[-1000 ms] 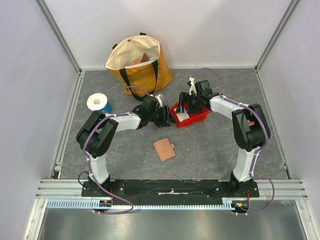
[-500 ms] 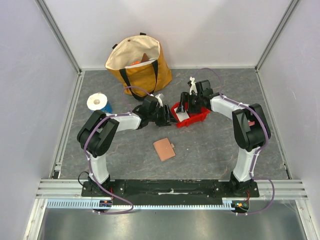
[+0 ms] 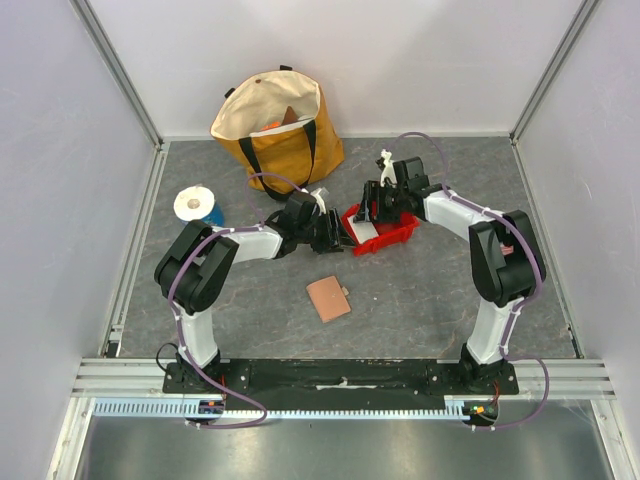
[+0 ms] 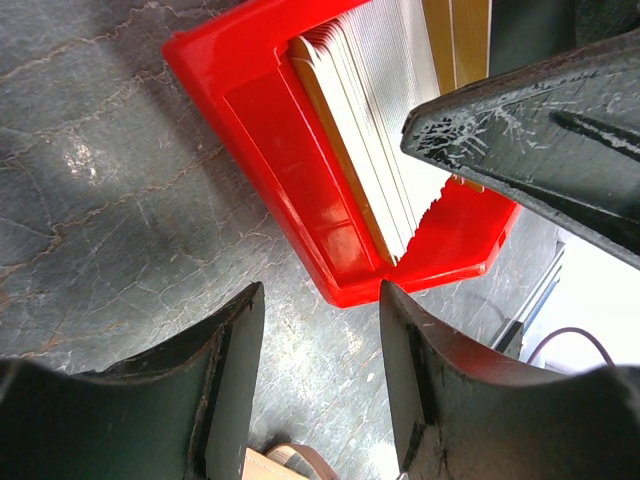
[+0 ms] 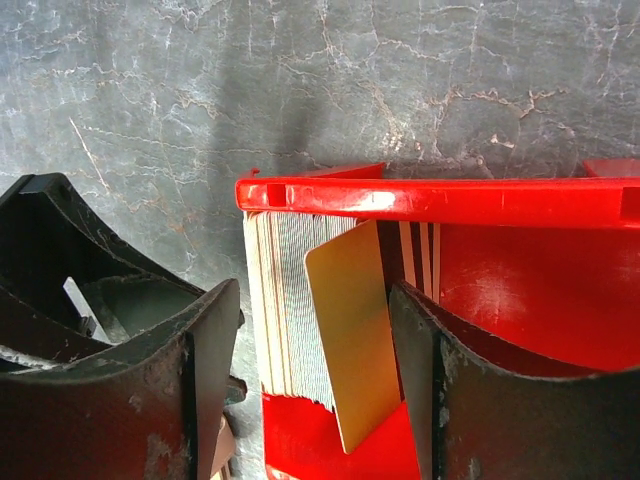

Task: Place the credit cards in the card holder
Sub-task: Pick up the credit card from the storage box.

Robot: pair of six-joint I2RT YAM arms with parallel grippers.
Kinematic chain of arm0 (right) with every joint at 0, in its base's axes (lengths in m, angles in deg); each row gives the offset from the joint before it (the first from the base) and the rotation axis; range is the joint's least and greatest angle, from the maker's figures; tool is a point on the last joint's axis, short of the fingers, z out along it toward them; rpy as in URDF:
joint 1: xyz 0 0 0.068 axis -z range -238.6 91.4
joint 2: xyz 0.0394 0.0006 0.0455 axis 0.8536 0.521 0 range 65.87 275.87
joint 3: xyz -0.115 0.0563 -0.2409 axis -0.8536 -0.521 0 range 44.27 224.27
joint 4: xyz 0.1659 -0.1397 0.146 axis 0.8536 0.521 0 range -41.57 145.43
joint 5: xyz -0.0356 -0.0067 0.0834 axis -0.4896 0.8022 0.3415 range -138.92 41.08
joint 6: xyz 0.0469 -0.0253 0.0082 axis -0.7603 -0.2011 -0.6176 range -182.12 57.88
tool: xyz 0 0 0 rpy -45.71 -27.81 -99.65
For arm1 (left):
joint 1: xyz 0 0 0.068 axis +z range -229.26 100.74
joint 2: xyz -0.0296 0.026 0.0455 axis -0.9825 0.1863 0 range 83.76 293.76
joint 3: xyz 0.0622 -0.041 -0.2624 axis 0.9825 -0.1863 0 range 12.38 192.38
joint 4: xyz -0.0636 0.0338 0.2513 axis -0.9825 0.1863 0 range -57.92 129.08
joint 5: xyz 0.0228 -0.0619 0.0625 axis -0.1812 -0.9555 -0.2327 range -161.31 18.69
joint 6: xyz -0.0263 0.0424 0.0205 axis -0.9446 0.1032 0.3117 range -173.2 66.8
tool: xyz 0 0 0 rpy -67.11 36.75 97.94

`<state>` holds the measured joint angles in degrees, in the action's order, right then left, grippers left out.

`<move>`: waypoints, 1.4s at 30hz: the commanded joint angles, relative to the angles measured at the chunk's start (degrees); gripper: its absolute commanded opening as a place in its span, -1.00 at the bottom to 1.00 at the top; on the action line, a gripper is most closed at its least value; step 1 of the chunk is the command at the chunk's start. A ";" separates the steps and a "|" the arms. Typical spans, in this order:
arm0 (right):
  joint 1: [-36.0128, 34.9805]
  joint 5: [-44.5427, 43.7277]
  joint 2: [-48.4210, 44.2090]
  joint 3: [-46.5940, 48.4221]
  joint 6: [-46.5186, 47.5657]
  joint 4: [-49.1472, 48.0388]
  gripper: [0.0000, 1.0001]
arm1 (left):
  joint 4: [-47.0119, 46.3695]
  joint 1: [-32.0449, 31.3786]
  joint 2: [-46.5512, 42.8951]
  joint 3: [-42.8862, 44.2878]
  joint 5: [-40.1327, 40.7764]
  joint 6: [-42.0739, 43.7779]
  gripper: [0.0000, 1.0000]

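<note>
No legible txt, logos or nos. anywhere. Cards (image 5: 352, 335) show blank faces, red bin (image 5: 420, 197) plain, card holder (image 3: 327, 298) and bag (image 3: 290, 148) too small to read.

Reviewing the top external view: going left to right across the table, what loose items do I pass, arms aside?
white roll → card holder → red bin. The yellow tote bag at the back spans too much of that width to be placed in the order.
</note>
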<state>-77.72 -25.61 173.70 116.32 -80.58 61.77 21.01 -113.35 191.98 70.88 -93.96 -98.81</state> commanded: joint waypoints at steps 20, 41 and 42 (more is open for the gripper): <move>1.45 3.14 -3.42 -0.24 -0.61 -1.04 -0.23 | -2.20 0.16 0.67 0.74 -1.25 -1.59 0.10; 3.38 -2.82 -1.75 2.38 1.58 2.47 -0.85 | -2.20 0.25 1.02 0.74 -1.78 -1.59 0.09; 3.38 -4.22 -1.83 2.83 2.02 3.43 -0.89 | -2.20 0.16 1.02 0.65 -1.78 -1.59 0.10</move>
<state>-74.18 -26.52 172.48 116.36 -80.08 62.36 20.79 -113.35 192.29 70.88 -94.57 -98.85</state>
